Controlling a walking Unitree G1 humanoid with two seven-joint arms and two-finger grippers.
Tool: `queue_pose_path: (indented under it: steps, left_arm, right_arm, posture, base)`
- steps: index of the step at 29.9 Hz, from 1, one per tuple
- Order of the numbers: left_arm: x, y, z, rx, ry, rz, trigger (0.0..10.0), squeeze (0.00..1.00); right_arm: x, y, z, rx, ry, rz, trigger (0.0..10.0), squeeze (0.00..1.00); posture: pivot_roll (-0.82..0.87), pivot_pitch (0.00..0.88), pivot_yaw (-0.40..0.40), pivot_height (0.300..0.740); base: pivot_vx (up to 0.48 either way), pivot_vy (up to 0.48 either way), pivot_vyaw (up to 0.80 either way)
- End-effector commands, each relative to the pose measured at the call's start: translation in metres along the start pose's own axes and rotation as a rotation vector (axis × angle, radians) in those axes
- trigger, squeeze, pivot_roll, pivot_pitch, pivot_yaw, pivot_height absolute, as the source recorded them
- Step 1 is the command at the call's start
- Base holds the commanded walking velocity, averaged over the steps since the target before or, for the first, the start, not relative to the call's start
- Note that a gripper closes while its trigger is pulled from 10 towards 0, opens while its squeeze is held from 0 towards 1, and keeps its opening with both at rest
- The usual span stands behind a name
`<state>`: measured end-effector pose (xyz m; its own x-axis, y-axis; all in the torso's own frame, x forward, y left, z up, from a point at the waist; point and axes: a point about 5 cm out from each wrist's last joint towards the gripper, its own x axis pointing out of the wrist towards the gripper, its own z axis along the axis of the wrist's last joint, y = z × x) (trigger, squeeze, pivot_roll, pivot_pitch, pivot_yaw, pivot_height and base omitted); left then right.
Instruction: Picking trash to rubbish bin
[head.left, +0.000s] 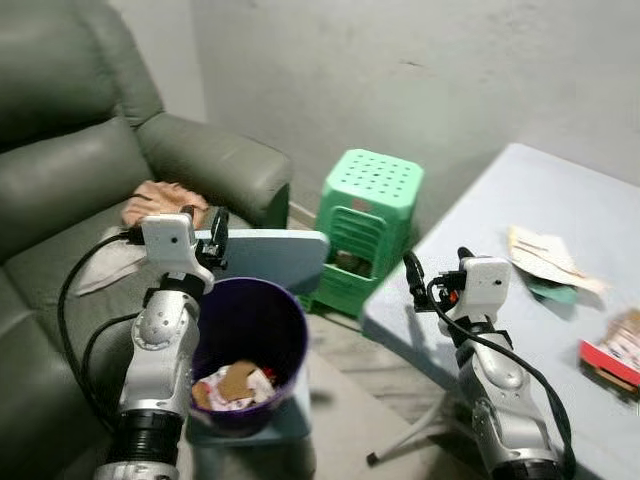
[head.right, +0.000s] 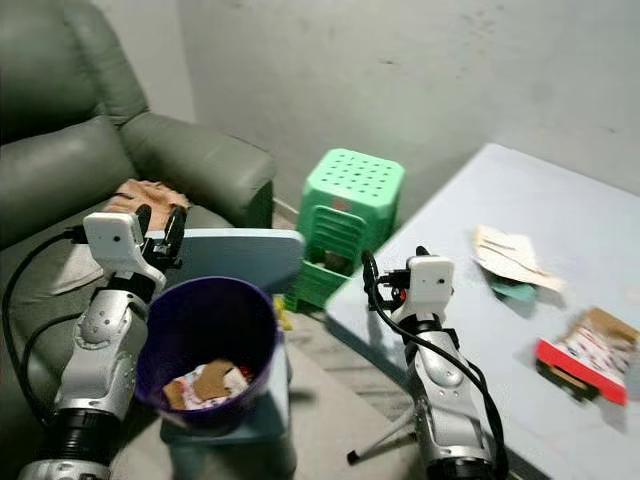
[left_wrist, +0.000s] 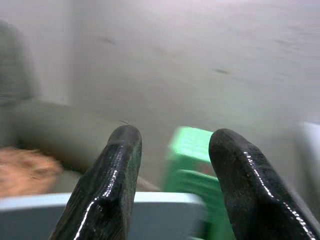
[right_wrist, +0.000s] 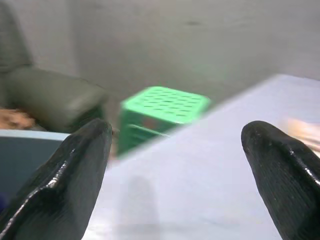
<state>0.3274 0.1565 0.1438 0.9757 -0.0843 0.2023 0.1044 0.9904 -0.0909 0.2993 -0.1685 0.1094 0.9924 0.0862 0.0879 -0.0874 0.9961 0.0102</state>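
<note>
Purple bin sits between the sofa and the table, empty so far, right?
Not empty. The purple bin already holds crumpled wrappers, as the left eye view shows. It does sit between the sofa and the table.

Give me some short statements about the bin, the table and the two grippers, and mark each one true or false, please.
1. The purple rubbish bin already holds some trash. True.
2. The green plastic stool lies tipped on its side. False: it stands upright between the sofa and the table.
3. The right gripper is shut on a wrapper. False: it is open and holds nothing.
4. A red-edged packet lies on the table. True.
5. The left gripper is open. True.
</note>
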Motion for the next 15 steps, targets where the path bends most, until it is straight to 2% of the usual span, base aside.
queue_pose_path:
  steps: [1,15]
  left_arm:
    - [0.0027,0.002,0.0065,0.014,-0.016,-0.003,10.0,0.0]
    - [0.0021,0.0032,0.0067,0.017,-0.007,0.003,10.0,0.0]
  right_arm:
    - [-0.0006,-0.002,0.0009,0.001,-0.006,-0.015,10.0,0.0]
    - [-0.0021,-0.0014,-0.0004,-0.001,0.0,-0.013,10.0,0.0]
  posture:
    - [0.05,0.0,-0.057,0.74]
    - [0.05,0.0,-0.057,0.74]
  base:
    - [0.0,0.0,-0.72]
    - [0.0,0.0,-0.72]
